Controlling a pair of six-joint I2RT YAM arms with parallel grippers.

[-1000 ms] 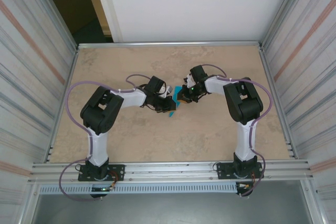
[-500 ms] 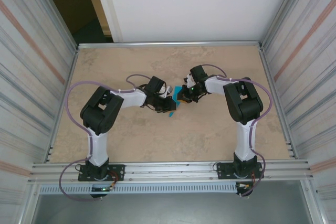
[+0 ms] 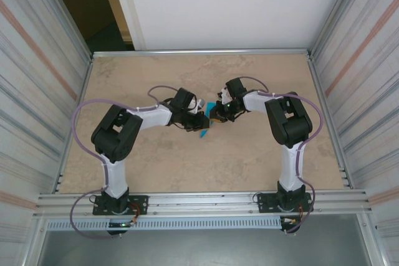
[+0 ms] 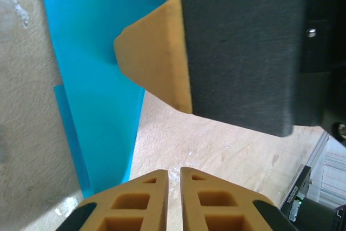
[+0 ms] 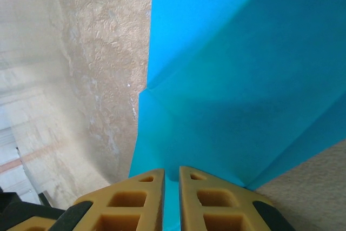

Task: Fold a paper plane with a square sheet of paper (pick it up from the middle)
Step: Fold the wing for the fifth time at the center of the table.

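Top view, table: a beige, stone-patterned table top [image 3: 156,166] sits inside ribbed metal side walls, with a white panel behind it.
Top view, paper: the turquoise-blue paper sheet [image 3: 204,130] lies near the middle of the table. It is mostly covered by the two arm heads, and only small blue corners show.
Top view, arms: the left gripper [image 3: 201,120] and the right gripper [image 3: 212,115] meet over the sheet, tips just beside each other. Lilac cables loop from both arms.
Left wrist view, hand: the left gripper [image 4: 173,187] has its tan pads almost together, leaving a thin slit with bare table showing through it.
Left wrist view, paper: the sheet [image 4: 92,68] lies flat to the left of the pads, with a second layer edge along its left side.
Left wrist view, obstruction: the other arm's black finger with its tan fingertip [image 4: 157,52] rests over the sheet.
Right wrist view, hand: the right gripper [image 5: 172,185] has its pads nearly closed, with blue in the slit. It is unclear whether the paper is pinched.
Right wrist view, paper: the sheet [image 5: 227,68] shows a diagonal crease and overlapping layers on the table [image 5: 92,52].
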